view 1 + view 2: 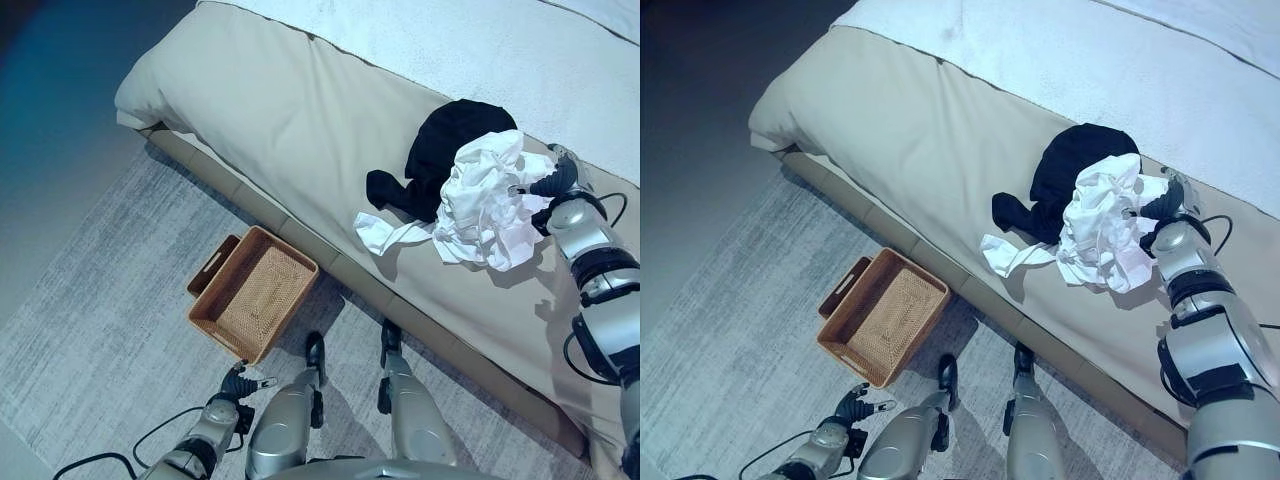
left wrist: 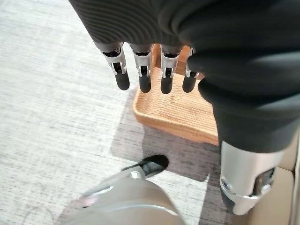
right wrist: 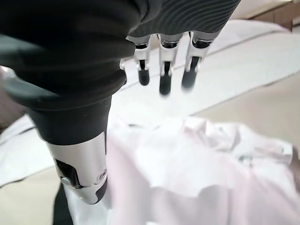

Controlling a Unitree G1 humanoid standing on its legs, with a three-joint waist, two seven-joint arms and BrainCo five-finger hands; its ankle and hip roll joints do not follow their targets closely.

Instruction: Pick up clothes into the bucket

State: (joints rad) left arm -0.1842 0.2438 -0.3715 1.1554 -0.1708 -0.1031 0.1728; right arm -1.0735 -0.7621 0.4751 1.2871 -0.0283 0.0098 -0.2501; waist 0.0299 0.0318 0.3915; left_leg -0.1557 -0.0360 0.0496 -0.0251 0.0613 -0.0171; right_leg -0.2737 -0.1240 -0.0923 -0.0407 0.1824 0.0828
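Right now we have our right hand (image 1: pixel 556 182) at the three-o'clock edge of the white garment (image 1: pixel 488 200), which lies crumpled on the bed (image 1: pixel 270 110) and overlaps a black garment (image 1: pixel 450 145) at its eleven o'clock. Seen from the wrist, the fingers (image 3: pixel 162 77) hang straight and released above the white cloth — nothing grasped yet. Our left hand (image 1: pixel 238 384) idles low by the floor, fingers relaxed, just at six o'clock of the wicker basket (image 1: pixel 252 292) on the rug (image 1: pixel 100 300). To do this well, we judge, we should sink the fingers deep into the thick bunched middle, close thumb and fingers firmly, and lift high — a trailing sleeve could drag on the black piece.
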